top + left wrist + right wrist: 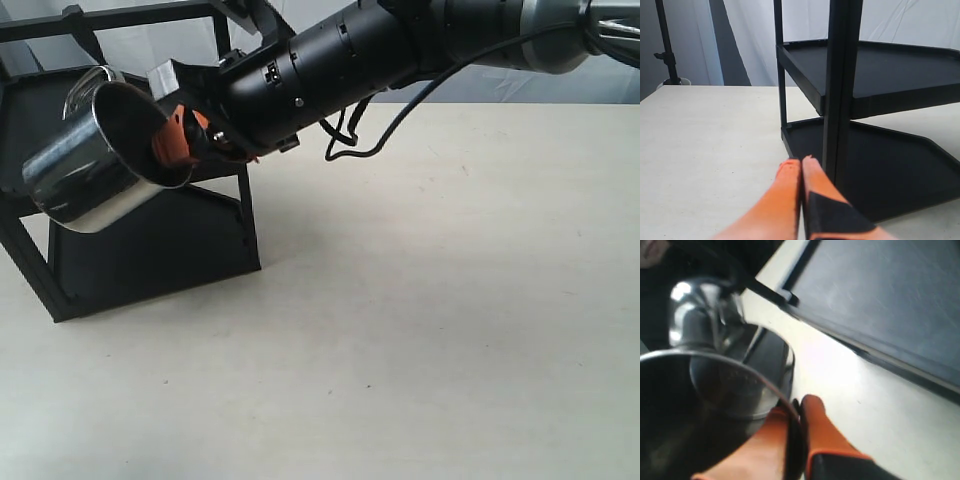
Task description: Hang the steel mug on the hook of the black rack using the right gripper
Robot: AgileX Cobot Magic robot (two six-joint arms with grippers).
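Right tool point(190, 135) starting to open at rim of steel mug point(95, 160), mug tilted in air ahead of tool, in front of black rack point(150, 250); left tool point(801, 167) closed, empty.

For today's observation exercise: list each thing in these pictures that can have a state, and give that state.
steel mug: lifted, tilted, held by its rim in front of the rack.
right gripper: starting to open at the mug's rim.
left gripper: shut, holding nothing, beside the rack's post.
black rack: upright, both shelves bare.
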